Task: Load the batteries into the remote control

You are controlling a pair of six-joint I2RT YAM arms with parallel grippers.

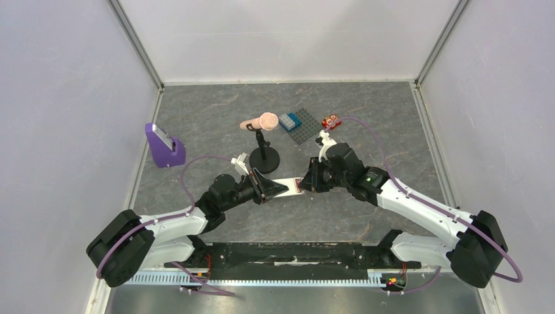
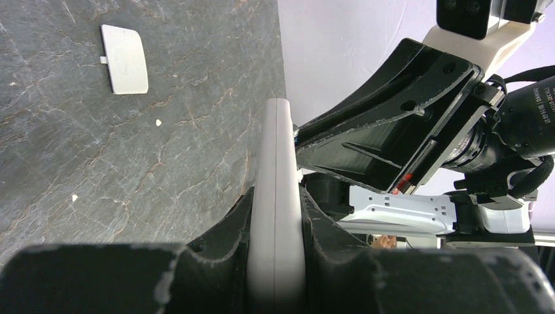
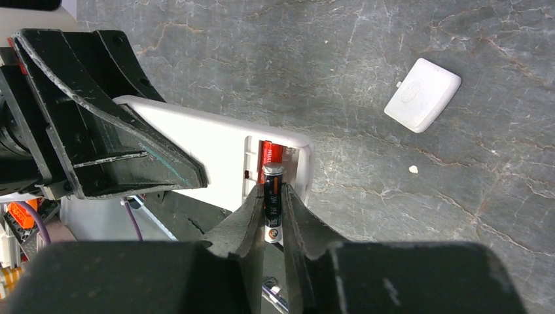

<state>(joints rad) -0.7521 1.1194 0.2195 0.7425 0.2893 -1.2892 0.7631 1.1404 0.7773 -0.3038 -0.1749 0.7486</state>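
My left gripper (image 1: 278, 188) is shut on the white remote control (image 1: 288, 186), holding it above the table; in the left wrist view the remote (image 2: 275, 196) stands edge-on between the jaws. In the right wrist view the remote (image 3: 216, 147) shows its open battery bay with the red-orange battery (image 3: 268, 155) lying inside. My right gripper (image 3: 273, 193) is shut on the black battery (image 3: 272, 199), its tip at the bay beside the red one. In the top view the right gripper (image 1: 307, 181) meets the remote's end.
The small white square cover piece (image 3: 422, 95) lies on the table, also seen in the left wrist view (image 2: 124, 59). A microphone on a black stand (image 1: 265, 140), a grey baseplate with a blue brick (image 1: 300, 124), a red block (image 1: 330, 121) and a purple stand (image 1: 163, 147) sit behind.
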